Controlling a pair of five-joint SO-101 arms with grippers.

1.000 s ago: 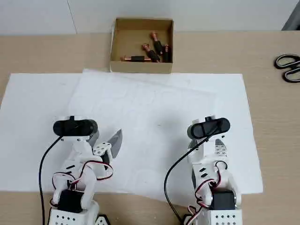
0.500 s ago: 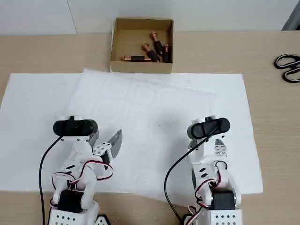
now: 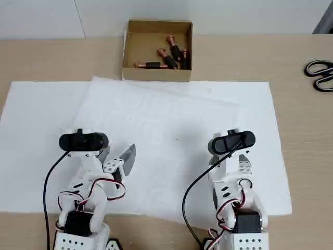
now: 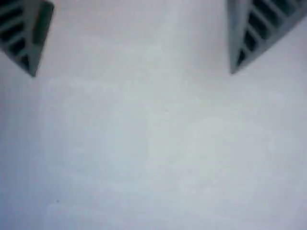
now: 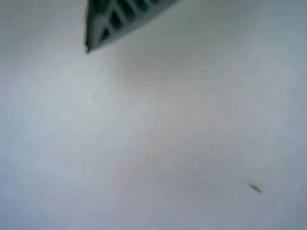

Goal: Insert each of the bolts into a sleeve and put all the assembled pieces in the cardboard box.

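Observation:
The cardboard box point(image 3: 127, 49) stands at the far middle of the table. Inside it lie several copper bolts in dark sleeves point(image 3: 169, 57), bunched toward the box's right side. Both arms are folded back at the near edge, far from the box. My left gripper point(image 3: 122, 159) hangs low over the white paper point(image 3: 171, 120); in the left wrist view the left gripper point(image 4: 133, 73) is open, with nothing but paper between its fingertips. My right gripper point(image 3: 240, 164) sits low over the paper at the near right, mostly hidden under its camera.
The white paper sheets cover most of the table between the arms and the box. Black scissors point(image 3: 320, 75) lie at the far right edge on bare wood.

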